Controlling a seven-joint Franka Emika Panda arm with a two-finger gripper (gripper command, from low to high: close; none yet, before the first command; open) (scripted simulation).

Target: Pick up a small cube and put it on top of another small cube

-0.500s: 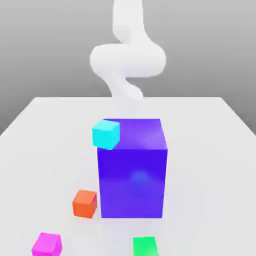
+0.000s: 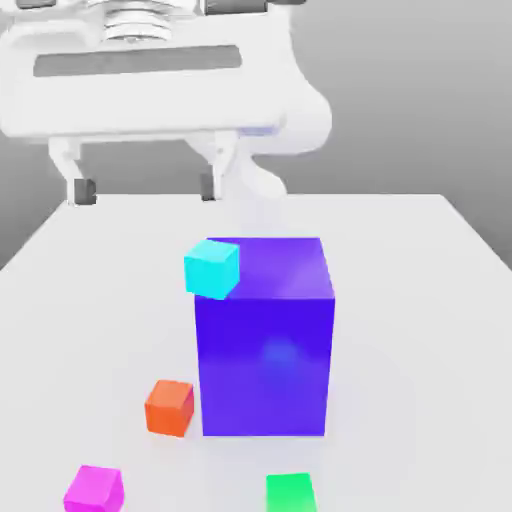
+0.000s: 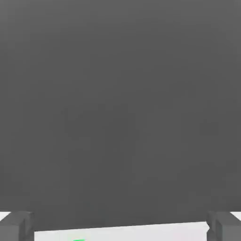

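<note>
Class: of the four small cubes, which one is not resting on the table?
The cyan cube: it appears at the big blue block's upper corner; orange, magenta, green rest on the table.

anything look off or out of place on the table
One thing: the small cyan cube appears well above the table, at the upper corner of the big blue-violet block at the exterior view's left, resting on top of the block. The gripper is open and empty.

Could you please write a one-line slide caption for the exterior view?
Open gripper hovers high above a white table holding a big blue-violet block and cyan, orange, magenta-pink and green cubes.
</note>
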